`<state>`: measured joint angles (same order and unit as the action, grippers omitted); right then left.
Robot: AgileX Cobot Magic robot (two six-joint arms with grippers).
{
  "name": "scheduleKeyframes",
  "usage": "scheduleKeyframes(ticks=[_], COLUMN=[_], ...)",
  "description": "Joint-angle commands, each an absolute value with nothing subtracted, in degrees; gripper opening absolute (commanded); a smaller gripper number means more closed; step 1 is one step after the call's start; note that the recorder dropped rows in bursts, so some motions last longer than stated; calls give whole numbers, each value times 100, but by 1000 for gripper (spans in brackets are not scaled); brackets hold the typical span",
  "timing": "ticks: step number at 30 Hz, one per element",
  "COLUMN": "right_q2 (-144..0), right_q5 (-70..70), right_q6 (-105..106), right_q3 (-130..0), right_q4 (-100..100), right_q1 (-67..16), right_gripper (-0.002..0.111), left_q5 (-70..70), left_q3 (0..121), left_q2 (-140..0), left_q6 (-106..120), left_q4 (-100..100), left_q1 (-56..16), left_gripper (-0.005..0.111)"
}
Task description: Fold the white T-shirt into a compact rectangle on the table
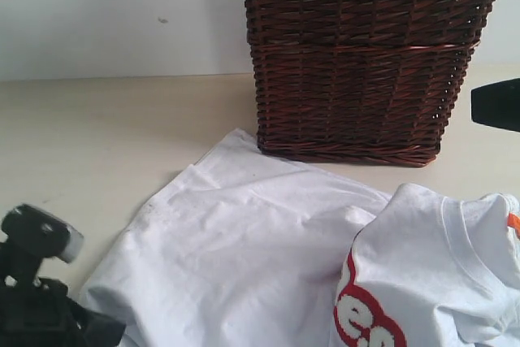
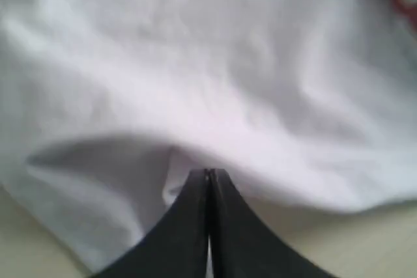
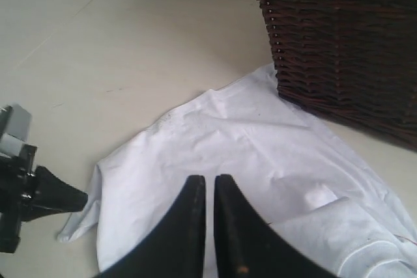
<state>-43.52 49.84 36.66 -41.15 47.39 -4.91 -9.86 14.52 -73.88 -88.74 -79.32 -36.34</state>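
The left gripper (image 2: 208, 177) is seen with its jaws pressed together, the tips set against a raised ridge at the edge of the white T-shirt (image 1: 244, 258). Whether cloth is nipped cannot be told. The right gripper (image 3: 208, 183) is drawn almost closed on nothing, clear of the cloth.

The shirt is spread, rumpled, on the table (image 1: 97, 127) in front of the wicker basket (image 1: 366, 54). 1 corner reaches the basket's base, and the left gripper's edge lies farthest from it.

The cloth is judged light, limp and easily dragged. Hold is best taken at hem corners or shoulder seams, pinched through 2 layers.
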Motion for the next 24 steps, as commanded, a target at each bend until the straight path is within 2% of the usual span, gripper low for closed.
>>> scheduleKeyframes(ticks=[1, 7, 14, 24], right_q2=[-4334, -4334, -4334, -4334], right_q5=[4984, 4984, 4996, 4996], right_q6=[3733, 3733, 3733, 3733], right_q3=[-4095, -4095, -4095, -4095], right_q4=[4788, 4766, 4740, 4788], right_q1=[-469, -469, -469, -469], right_gripper=[7, 7, 7, 7], left_q5=[-711, -726, -2810, -2936], left_q3=[1613, 1954, 1888, 1271], left_q2=[-8656, -9504, -9490, -9379], left_q6=[-9053, -9024, -10558, -10843], left_q4=[-8156, -8277, -9995, -9995], left_q1=[-3810, -3810, -3863, -4395], left_gripper=[0, 0, 0, 0])
